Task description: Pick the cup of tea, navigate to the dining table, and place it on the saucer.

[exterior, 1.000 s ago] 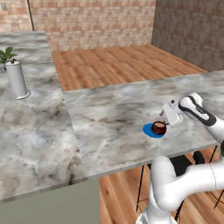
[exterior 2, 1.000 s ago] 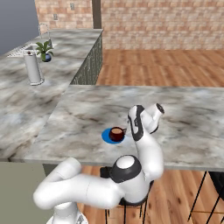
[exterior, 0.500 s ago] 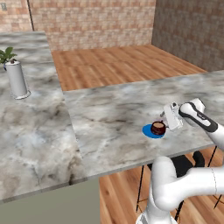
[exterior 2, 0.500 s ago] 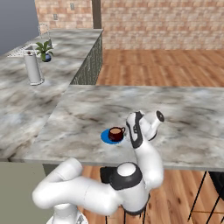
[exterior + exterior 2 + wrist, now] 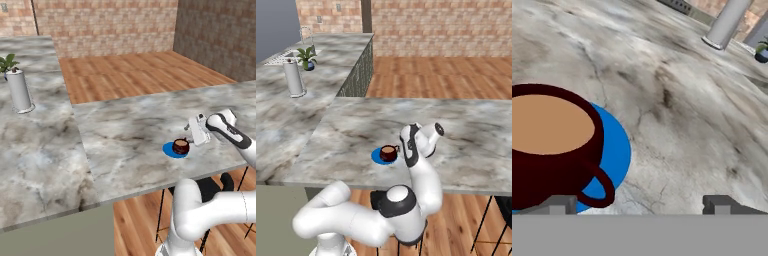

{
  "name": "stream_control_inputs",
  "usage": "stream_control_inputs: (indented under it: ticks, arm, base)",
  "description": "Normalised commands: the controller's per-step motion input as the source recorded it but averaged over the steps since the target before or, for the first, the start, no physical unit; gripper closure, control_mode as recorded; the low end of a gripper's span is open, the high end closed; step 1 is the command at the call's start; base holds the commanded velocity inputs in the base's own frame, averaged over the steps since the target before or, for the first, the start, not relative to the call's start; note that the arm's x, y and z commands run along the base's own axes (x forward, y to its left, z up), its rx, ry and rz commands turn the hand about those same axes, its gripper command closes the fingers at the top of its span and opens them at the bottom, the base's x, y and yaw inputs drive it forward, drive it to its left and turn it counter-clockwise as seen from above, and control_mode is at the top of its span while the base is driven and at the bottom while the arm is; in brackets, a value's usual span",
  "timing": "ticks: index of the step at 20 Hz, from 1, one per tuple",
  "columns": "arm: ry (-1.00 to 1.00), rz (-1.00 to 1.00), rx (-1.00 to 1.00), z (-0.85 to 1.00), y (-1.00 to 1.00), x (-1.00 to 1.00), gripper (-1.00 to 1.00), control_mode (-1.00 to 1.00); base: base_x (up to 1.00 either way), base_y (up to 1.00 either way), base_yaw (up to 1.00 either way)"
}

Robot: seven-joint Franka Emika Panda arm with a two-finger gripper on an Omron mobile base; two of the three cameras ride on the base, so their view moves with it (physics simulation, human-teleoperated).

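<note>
Dark-tipped and spread wide apart, my tool [image 5: 641, 205] grips nothing: in the hand view its two finger tips rise at the bottom with bare counter between them. In the left base view my tool [image 5: 192, 136] hangs just beside the cup on the side away from the island, tilted down toward it. In the right base view my tool [image 5: 404, 146] sits right next to the cup handle, but I cannot tell whether it touches.

Next out is the small round dark maroon cup of brownish tea [image 5: 549, 145], upright, its handle loop turned toward my tool. It stands on the flat bright blue round saucer [image 5: 617, 152], whose rim shows as a crescent past the cup. The same cup [image 5: 180, 146] and saucer [image 5: 170, 150] lie near the front edge of the long grey-white marbled counter [image 5: 125, 130], toward the end where my arm reaches. From the other side the cup [image 5: 388, 152] stands on the saucer [image 5: 377, 156], again close to the near edge of the slab [image 5: 356, 125].

Farther out, across the corner where the slab meets the marbled island counter [image 5: 35, 140], a tall white cylinder canister [image 5: 20, 91] stands upright well apart from the cup. A small green potted plant [image 5: 306, 56] sits just behind that canister [image 5: 294, 78].
</note>
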Motion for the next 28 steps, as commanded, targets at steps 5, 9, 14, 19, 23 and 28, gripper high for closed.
stream_control_inputs:
  ticks: [5,9,14,19,23,28]
  arm:
    - [0.0,0.0,0.0,0.35,-0.15,-0.16,-1.0,-1.0]
    - [0.0,0.0,0.0,0.55,-0.02,-0.45,-1.0,-1.0]
    - [0.0,-0.02,0.0,0.58,0.0,-0.66,-1.0,-1.0]
    - [0.0,-0.06,0.01,0.46,0.07,-0.76,-1.0,-1.0]
    - [0.02,-0.09,0.0,0.41,0.34,-0.74,-1.0,-1.0]
    - [0.04,-0.07,0.0,0.37,0.51,-0.65,-1.0,-1.0]
  base:
    - [0.0,0.0,0.0]
    - [0.0,0.0,0.0]
    - [0.0,0.0,0.0]
    - [0.0,0.0,0.0]
    - [0.0,0.0,0.0]
    - [0.0,0.0,0.0]
